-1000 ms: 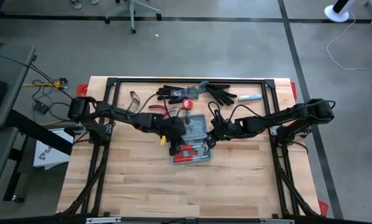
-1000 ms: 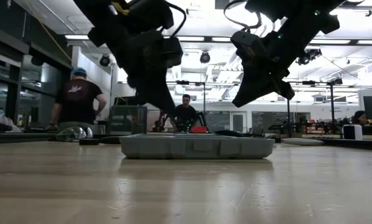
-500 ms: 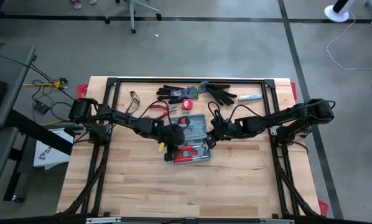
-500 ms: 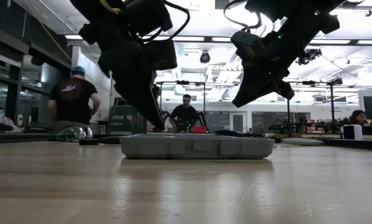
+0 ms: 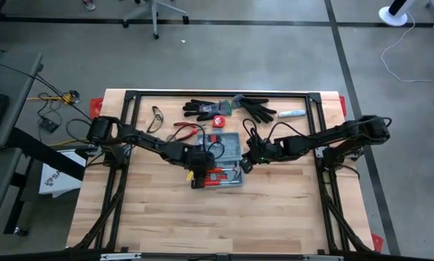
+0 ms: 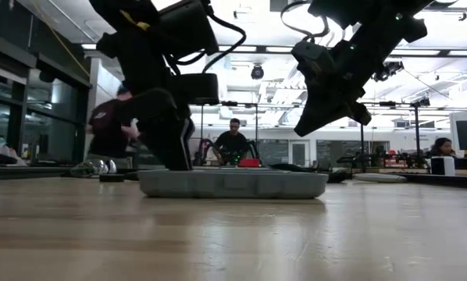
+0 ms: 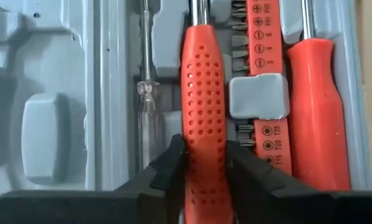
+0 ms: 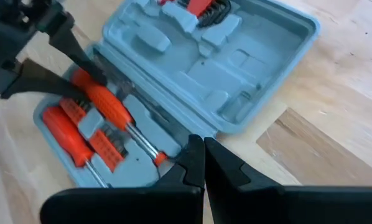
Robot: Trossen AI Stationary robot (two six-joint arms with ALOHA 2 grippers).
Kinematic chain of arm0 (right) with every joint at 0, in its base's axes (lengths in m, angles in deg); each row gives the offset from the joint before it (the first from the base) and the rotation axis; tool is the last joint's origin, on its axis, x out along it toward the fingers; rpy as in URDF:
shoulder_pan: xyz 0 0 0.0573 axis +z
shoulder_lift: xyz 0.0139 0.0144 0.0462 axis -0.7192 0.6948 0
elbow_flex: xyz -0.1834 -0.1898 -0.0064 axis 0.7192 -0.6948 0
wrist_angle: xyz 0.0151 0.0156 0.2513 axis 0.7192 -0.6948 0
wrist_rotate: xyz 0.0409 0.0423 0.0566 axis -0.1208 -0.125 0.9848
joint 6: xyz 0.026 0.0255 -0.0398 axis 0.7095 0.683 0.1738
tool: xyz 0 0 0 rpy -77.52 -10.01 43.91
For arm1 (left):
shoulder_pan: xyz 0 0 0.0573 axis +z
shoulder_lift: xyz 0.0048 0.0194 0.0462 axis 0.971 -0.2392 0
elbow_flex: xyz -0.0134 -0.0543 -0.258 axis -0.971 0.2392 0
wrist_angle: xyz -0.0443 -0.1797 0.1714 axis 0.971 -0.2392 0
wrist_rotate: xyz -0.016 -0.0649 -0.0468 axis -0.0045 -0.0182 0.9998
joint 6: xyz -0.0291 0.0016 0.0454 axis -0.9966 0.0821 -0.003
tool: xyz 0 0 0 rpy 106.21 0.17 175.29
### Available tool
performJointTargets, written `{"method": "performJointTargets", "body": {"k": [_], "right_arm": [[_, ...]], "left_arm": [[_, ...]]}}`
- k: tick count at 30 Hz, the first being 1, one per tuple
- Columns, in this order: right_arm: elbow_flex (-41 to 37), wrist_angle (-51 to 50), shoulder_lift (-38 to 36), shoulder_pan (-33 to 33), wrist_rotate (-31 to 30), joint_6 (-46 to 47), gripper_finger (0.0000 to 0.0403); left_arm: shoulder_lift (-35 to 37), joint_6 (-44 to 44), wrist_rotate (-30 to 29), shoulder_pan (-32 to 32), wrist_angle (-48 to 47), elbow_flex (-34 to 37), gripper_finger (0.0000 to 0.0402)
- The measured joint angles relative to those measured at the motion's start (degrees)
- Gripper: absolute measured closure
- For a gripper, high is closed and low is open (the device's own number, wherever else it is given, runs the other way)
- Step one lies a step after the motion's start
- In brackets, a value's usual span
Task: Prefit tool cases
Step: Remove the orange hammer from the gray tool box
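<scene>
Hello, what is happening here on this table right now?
A two-armed robot works on an open tool case lying on the wooden table. The left end effector is down in the case, its fingers on either side of a red-handled hammer. The right end effector is shut, hovering at the case's edge.

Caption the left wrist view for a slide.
Left gripper straddling a red perforated hammer handle lying in the open tool case.
</scene>
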Motion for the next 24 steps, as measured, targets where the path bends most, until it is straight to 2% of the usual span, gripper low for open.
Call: {"method": "performJointTargets", "body": {"k": [9, 15, 18, 24], "right_arm": [[0.0, -0.2, 0.0, 0.0, -1.4, 0.2, 0.0403], [0.0, -0.2, 0.0, 0.0, -1.4, 0.2, 0.0403], [0.0, -0.2, 0.0, 0.0, -1.4, 0.2, 0.0403], [0.0, 0.0, 0.0, 0.0, -0.7, 0.2, 0.0403]], "left_arm": [[1.3, -5.5, 3.6, 0.1, 0.4, 0.2, 0.0401], [6.9, -5.2, 3.9, 1.2, -3.0, -0.4, 0.0396], [8.8, -4.0, 5.2, 2.4, -0.6, -1.2, 0.0398], [8.2, -4.2, 6.1, 3.9, 0.8, -1.2, 0.0390]]}}
